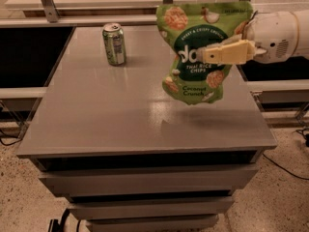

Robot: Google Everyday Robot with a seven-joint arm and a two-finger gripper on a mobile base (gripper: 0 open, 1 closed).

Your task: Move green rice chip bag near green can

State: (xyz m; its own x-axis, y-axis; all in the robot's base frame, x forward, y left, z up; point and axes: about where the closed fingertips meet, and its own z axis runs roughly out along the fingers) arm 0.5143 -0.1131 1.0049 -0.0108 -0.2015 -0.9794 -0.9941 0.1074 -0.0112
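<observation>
The green rice chip bag (193, 57) is a light-green pouch with a dark green circle and pictures of tan chips. It hangs upright in the air above the right half of the grey table (120, 115). My gripper (208, 55) comes in from the right and is shut on the bag's middle, its cream finger (227, 52) lying across the front. The green can (114, 44) stands upright at the table's far left, well apart from the bag and to its left.
The table has drawers below its front edge (145, 178). A metal rail and shelf frame (96, 19) run behind the table. The white arm body (282, 33) fills the right side past the table's right edge.
</observation>
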